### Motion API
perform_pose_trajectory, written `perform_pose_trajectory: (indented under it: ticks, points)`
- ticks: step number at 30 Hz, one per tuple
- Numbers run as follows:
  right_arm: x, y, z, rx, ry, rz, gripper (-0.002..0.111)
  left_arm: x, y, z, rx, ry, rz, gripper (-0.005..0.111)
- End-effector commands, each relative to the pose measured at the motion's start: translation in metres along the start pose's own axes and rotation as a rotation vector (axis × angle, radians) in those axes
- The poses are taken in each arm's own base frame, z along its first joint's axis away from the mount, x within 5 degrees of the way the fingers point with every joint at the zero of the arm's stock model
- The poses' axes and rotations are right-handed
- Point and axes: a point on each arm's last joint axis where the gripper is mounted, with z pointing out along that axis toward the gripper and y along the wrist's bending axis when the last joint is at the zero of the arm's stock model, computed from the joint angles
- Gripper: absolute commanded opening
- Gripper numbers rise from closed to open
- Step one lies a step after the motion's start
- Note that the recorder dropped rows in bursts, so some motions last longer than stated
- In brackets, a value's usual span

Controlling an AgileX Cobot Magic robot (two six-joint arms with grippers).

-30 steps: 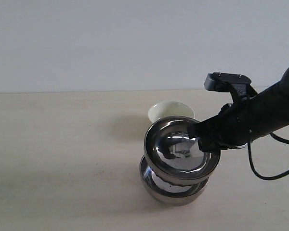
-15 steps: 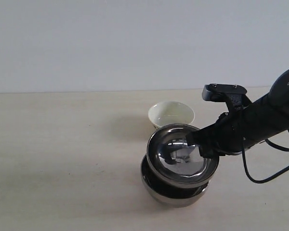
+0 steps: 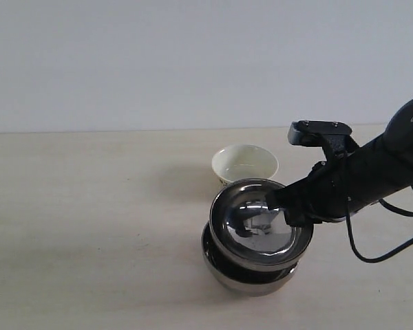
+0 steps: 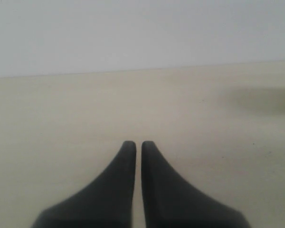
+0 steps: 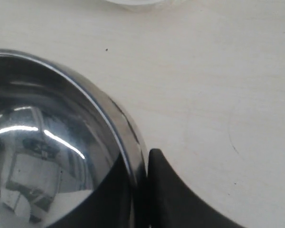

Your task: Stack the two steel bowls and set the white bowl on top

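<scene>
Beige table: lower steel bowl, white bowl

Plain lab-like setup, pale tabletop, blank white wall

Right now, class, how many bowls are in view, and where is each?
3. The lower steel bowl sits on the table; the upper steel bowl rests in it, its rim gripped by the right gripper; the white bowl stands behind them. None seems hidden.

Exterior view looks obliquely down at the table; right wrist view shares the upper steel bowl, close up
</scene>
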Motion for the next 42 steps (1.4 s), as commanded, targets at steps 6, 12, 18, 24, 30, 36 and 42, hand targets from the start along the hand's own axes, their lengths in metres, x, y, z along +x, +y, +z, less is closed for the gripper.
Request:
perform_pose_trajectory:
  ticks: [6,12,18,24,30,36,42]
  points:
    - [-0.002,0.001,-0.001,-0.003,-0.011,-0.004,0.048,0.001,0.000,0.000,-0.001,-0.002,-0.005,0.004]
    - [-0.004,0.001,-0.003,0.001,-0.026,-0.006,0.048,0.001,0.000,0.000,-0.001,-0.002,-0.005,0.004]
    - [-0.024,0.012,-0.019,-0.054,-0.053,-0.035,0.046,0.001,0.000,0.000,-0.001,-0.002,-0.005,0.004]
    - [-0.034,0.022,-0.046,-0.079,-0.111,-0.126,0.010,0.001,0.000,0.000,-0.001,-0.002,-0.005,0.004]
    - [-0.027,0.028,-0.057,-0.109,-0.058,-0.194,0.000,0.001,0.000,0.000,-0.001,-0.002,-0.005,0.004]
    - [-0.005,0.014,-0.043,-0.023,-0.021,-0.190,0.000,0.001,0.000,0.000,-0.001,-0.002,-0.005,0.004]
    - [0.006,0.007,-0.030,0.009,-0.005,-0.169,0.000,0.001,0.000,0.000,-0.001,-0.002,-0.005,0.004]
